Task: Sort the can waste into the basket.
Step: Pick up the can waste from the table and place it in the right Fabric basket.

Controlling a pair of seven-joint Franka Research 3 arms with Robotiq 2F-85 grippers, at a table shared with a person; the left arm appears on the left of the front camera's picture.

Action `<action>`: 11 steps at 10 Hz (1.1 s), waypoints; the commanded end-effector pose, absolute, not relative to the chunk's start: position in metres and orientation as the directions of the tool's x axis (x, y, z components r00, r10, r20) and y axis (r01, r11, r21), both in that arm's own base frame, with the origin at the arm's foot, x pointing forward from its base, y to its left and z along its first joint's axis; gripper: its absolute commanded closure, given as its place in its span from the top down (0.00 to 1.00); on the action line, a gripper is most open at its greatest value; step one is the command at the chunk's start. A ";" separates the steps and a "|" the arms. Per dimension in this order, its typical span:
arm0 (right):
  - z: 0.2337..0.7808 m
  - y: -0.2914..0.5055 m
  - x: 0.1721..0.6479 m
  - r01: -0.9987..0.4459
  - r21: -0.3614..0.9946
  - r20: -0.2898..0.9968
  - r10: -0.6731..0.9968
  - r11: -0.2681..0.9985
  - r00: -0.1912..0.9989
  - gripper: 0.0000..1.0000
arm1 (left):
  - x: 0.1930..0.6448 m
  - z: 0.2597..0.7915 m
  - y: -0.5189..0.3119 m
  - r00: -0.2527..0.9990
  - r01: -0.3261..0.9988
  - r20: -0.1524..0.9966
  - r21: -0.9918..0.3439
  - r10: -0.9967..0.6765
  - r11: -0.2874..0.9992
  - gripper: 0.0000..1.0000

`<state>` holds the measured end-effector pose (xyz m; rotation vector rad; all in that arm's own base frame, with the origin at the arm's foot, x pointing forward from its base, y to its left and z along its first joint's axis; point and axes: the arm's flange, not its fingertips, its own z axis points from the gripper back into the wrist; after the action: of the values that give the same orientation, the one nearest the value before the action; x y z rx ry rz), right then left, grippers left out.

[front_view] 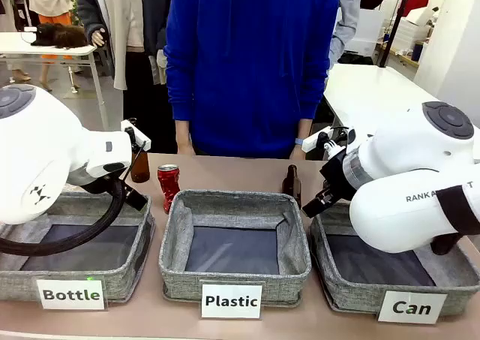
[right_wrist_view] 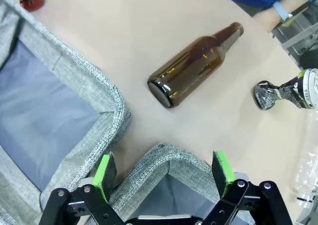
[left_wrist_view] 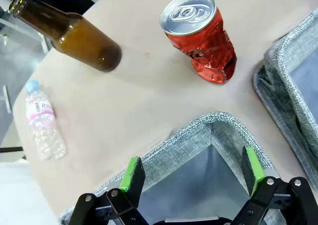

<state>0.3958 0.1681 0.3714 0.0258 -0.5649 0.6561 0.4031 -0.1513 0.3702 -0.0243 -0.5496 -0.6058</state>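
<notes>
Logged left gripper [left_wrist_view: 193,173] gaping wide and empty over a corner of the Bottle bin [left_wrist_view: 198,130], right gripper [right_wrist_view: 164,175] equally wide and empty over a corner of the basket [right_wrist_view: 149,160] labelled Can. Found red can [left_wrist_view: 201,36] upright on the table [left_wrist_view: 149,96] just beyond the left gripper, near a brown bottle [left_wrist_view: 74,36], and dark can [right_wrist_view: 285,93] crushed, past a second brown bottle [right_wrist_view: 194,71] from the right gripper. Probably light, thin-walled, slick, sharp at creases; best pinched gently across the dented waist, below the stiffer top rim.
</notes>
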 end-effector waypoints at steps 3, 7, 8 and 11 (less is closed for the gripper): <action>0.371 0.168 0.396 -0.584 -0.151 0.505 0.570 0.798 0.648 1.00 | 0.403 0.370 -0.151 0.683 0.547 0.498 0.136 -0.534 0.826 1.00; 0.371 0.168 0.396 -0.584 -0.151 0.505 0.570 0.798 0.648 1.00 | 0.403 0.370 -0.151 0.683 0.547 0.498 0.136 -0.534 0.826 1.00; 0.371 0.168 0.396 -0.584 -0.151 0.505 0.570 0.798 0.648 1.00 | 0.403 0.370 -0.151 0.683 0.547 0.498 0.136 -0.534 0.826 1.00; 0.371 0.168 0.396 -0.584 -0.151 0.505 0.570 0.798 0.648 1.00 | 0.403 0.370 -0.151 0.683 0.547 0.498 0.136 -0.534 0.826 1.00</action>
<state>0.3958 0.1682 0.3714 0.0250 -0.5649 0.6570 0.4031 -0.1513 0.3702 -0.0244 -0.5496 -0.6056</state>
